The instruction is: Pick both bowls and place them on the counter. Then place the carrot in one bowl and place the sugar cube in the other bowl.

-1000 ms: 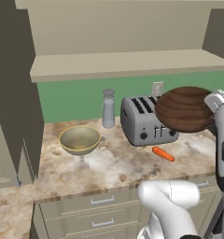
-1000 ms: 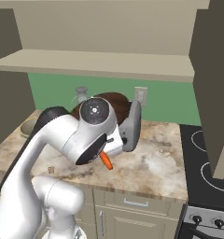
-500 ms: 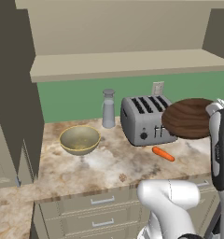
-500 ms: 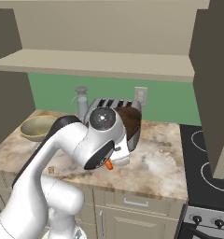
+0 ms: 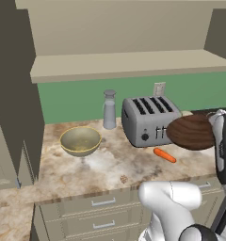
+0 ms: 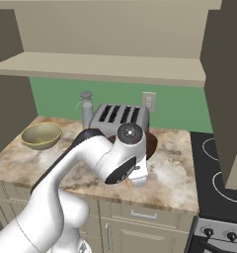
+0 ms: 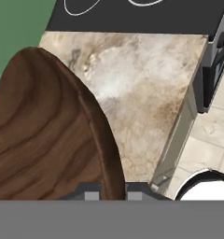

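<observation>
From behind the arm on its left, the dark wooden bowl (image 5: 192, 132) hangs in the air just right of the toaster (image 5: 150, 119), above the counter (image 5: 108, 162), with the carrot (image 5: 164, 155) lying on the stone just below its near edge. From that side the sugar cube (image 5: 124, 179) also shows as a speck near the counter's front edge, and the beige bowl (image 5: 80, 140) stands at the left, near a grey shaker (image 5: 109, 109). From the right, the arm's white bulk covers most of the wooden bowl, leaving only a brown sliver (image 6: 151, 144) beside the toaster, while a stove (image 6: 218, 174) adjoins the counter's end. Looking along the hand, the gripper (image 7: 112, 192) is pinched on the bowl's rim, fingertips (image 7: 90, 195) at either side of the edge.
</observation>
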Motion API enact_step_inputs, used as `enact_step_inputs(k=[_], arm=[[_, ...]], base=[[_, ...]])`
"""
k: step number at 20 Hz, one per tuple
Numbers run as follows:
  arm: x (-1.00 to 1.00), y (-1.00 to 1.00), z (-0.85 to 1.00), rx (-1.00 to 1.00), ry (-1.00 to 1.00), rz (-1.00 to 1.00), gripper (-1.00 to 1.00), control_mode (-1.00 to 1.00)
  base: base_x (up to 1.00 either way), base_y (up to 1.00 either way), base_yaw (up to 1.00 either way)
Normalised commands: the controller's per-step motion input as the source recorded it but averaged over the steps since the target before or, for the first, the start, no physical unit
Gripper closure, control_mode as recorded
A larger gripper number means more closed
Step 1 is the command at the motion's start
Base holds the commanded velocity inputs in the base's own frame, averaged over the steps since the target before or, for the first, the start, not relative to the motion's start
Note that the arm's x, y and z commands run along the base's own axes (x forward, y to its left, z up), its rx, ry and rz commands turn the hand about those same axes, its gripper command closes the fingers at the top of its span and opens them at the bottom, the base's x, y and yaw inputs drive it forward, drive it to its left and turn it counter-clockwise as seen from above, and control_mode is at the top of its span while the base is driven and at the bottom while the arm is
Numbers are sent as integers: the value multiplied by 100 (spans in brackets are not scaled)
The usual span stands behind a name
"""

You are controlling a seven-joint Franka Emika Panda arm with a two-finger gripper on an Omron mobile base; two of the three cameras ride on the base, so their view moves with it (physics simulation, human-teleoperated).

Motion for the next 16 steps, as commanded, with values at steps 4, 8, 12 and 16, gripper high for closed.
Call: enact_step_inputs(k=[4,8,12,16], arm=[[25,-22,-52,10,9,-3,100,-100],[36,-32,-43,5,9,-3,100,-100],[38,-25,-41,0,9,-3,100,-100],[31,-9,-43,0,3,-3,100,-100]], base=[[0,0,0],[0,0,0],[0,0,0],[0,0,0]])
